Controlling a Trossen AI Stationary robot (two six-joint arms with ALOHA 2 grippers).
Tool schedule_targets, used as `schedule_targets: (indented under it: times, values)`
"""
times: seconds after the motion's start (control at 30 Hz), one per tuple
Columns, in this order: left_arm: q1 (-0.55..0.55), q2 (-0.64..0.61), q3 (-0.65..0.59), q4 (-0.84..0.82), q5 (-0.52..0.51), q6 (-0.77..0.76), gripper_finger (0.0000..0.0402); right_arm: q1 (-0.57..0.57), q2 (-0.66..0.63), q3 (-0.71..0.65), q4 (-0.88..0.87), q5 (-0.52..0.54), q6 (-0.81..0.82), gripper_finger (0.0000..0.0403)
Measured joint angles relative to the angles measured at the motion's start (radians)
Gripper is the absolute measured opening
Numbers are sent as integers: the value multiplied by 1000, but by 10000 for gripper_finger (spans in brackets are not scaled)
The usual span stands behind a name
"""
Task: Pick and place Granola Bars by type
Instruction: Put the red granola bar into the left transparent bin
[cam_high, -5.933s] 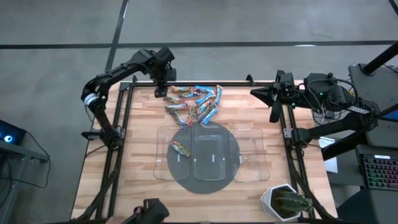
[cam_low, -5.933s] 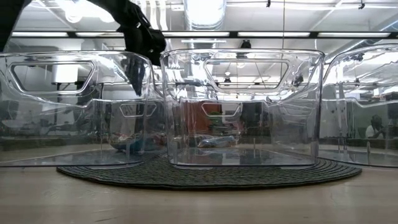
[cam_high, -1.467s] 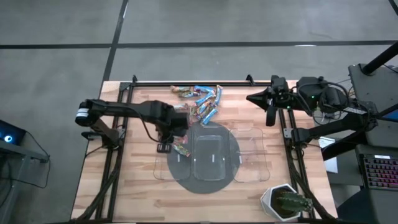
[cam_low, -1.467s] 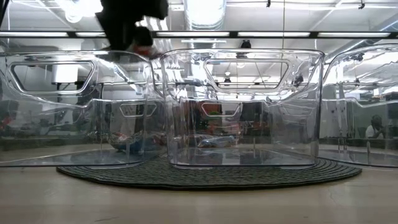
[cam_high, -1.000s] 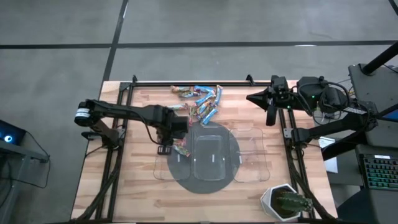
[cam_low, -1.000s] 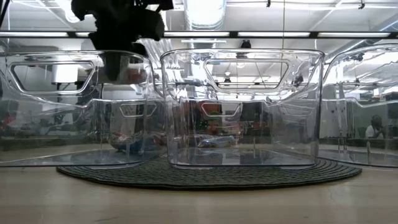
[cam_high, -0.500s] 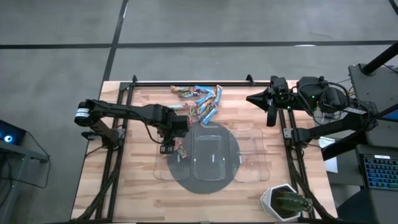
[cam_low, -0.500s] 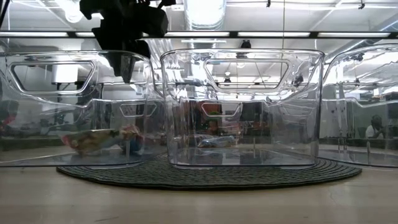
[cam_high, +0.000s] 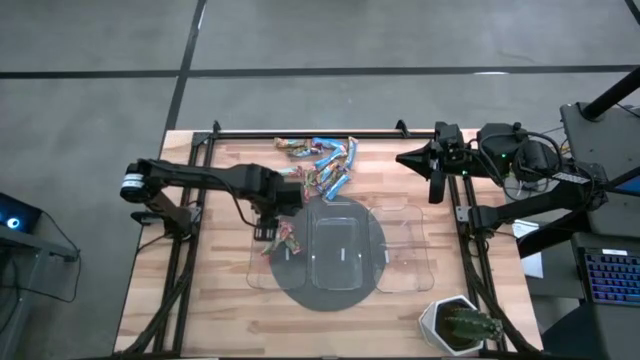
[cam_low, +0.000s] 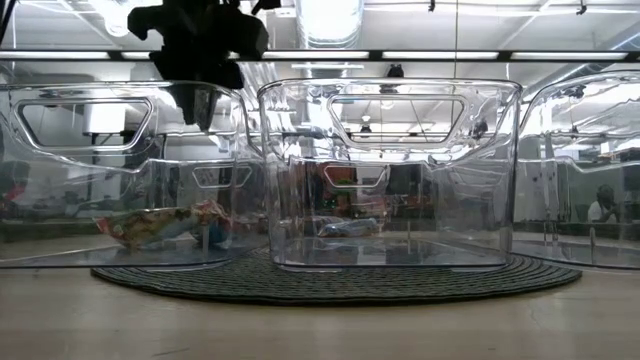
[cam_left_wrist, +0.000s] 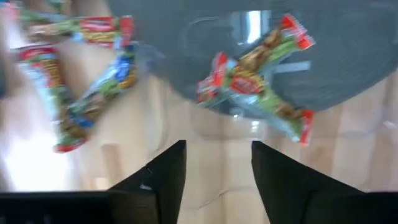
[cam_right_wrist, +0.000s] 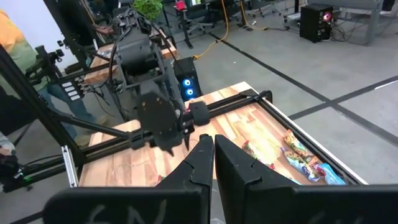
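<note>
Reaching in from the table's left side, the left gripper (cam_high: 266, 232) hung above the leftmost clear tray (cam_high: 258, 262), its fingers (cam_left_wrist: 163, 177) spread with nothing between them. Two red-multicoloured bars (cam_left_wrist: 258, 68) lay crossed on that tray's floor (one had dangled from the gripper a second and a half earlier). The remaining Granola Bars (cam_high: 320, 165) sat heaped near the table's far edge. Parked at the right rear corner, the right gripper (cam_right_wrist: 214, 145) stayed pressed together.
</note>
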Motion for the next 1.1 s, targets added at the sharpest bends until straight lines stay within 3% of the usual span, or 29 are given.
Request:
schedule_targets:
  times: [0.47, 0.73, 0.9, 1.1]
  values:
    - [234, 0, 238, -15, -21, 153, 6, 0, 0, -1, 0, 0, -4, 8]
    - [319, 0, 261, -13, -6, 267, 0, 0, 0, -1, 0, 1, -12, 8]
    - [376, 4, 251, 15, 54, 280, 2, 0, 0, -1, 0, 1, -12, 8]
    - [432, 29, 251, 71, 94, 321, 54, 0, 0, -1, -1, 1, -22, 8]
